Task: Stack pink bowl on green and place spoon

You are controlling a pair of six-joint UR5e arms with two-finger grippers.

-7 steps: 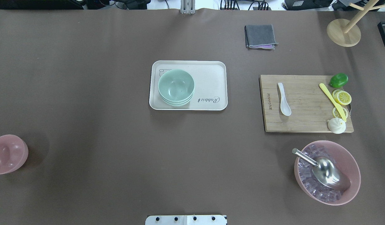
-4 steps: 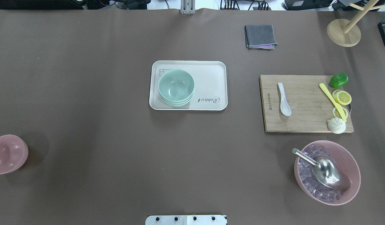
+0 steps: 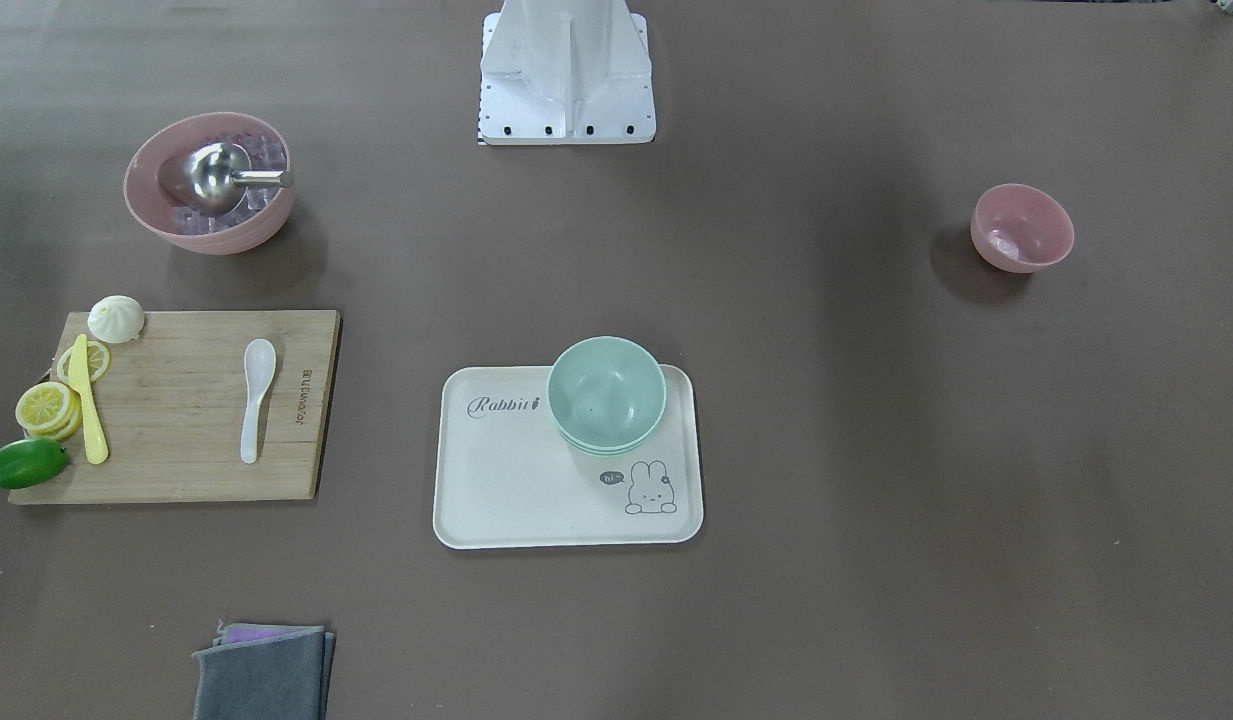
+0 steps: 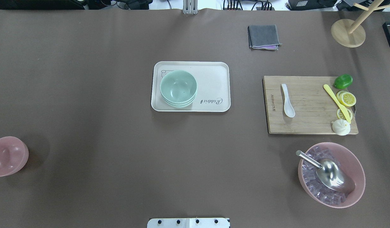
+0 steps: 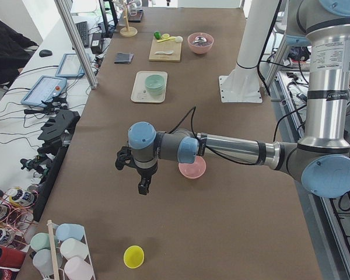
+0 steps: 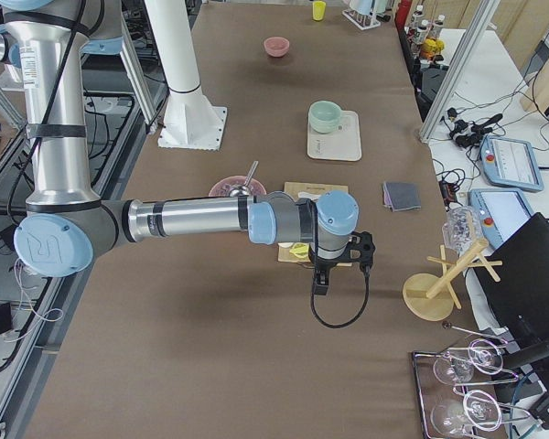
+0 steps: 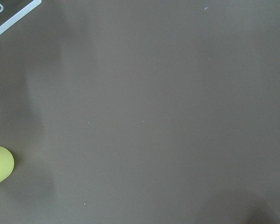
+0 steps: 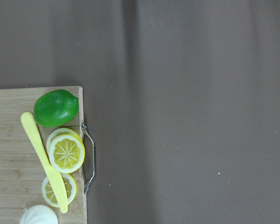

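A small pink bowl (image 4: 6, 156) stands alone near the table's left edge; it also shows in the front view (image 3: 1021, 227). Stacked green bowls (image 4: 178, 88) sit on the left part of a white tray (image 4: 213, 82). A white spoon (image 4: 287, 100) lies on a wooden cutting board (image 4: 308, 123). My left gripper (image 5: 143, 188) hangs beyond the pink bowl (image 5: 192, 168), over the table's left end area. My right gripper (image 6: 318, 288) hangs past the board's outer end. Both show only in the side views, so I cannot tell whether they are open or shut.
A large pink bowl (image 4: 356, 167) with ice cubes and a metal scoop (image 4: 331, 172) stands near the board. A lime (image 4: 343, 81), lemon slices (image 4: 347, 98), a yellow knife (image 4: 337, 103) and a bun (image 4: 341, 127) lie on the board's right end. A grey cloth (image 4: 263, 36) and wooden stand (image 4: 348, 32) are at the back.
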